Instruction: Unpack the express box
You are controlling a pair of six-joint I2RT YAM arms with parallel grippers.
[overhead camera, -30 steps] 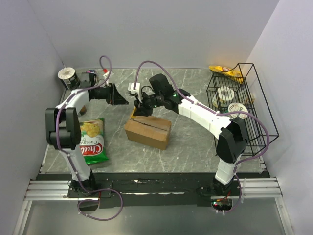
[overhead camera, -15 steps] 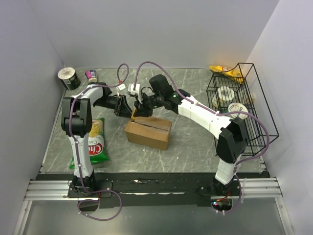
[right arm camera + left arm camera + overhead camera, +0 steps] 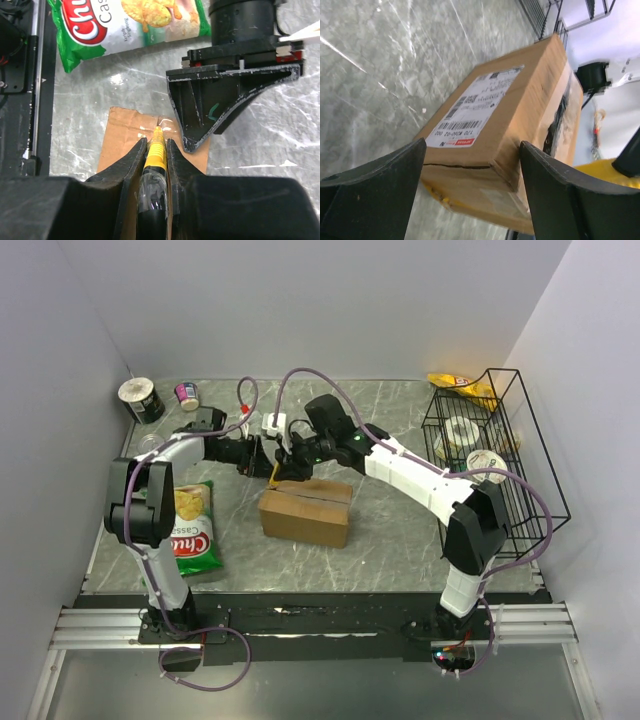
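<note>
The express box point(image 3: 305, 512) is matt brown cardboard, its seam tape point(image 3: 145, 131) glossy and clear, its label point(image 3: 475, 107) white printed paper. The bench point(image 3: 400, 540) is polished grey marbled stone. The chip bag point(image 3: 190, 530) is shiny green film, the yellow cutter point(image 3: 156, 155) smooth plastic, the right-hand rack point(image 3: 542, 440) black wire.

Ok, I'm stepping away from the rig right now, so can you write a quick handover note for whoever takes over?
Grippers: the left gripper is open, jaws straddling one end of the express box. The right gripper is shut on a yellow cutter, tip on the box's taped seam.
Box: in the middle of the table, flaps closed.
Done: cutter placed at the seam.
Left: slit the tape, open the flaps, take out the contents.
</note>
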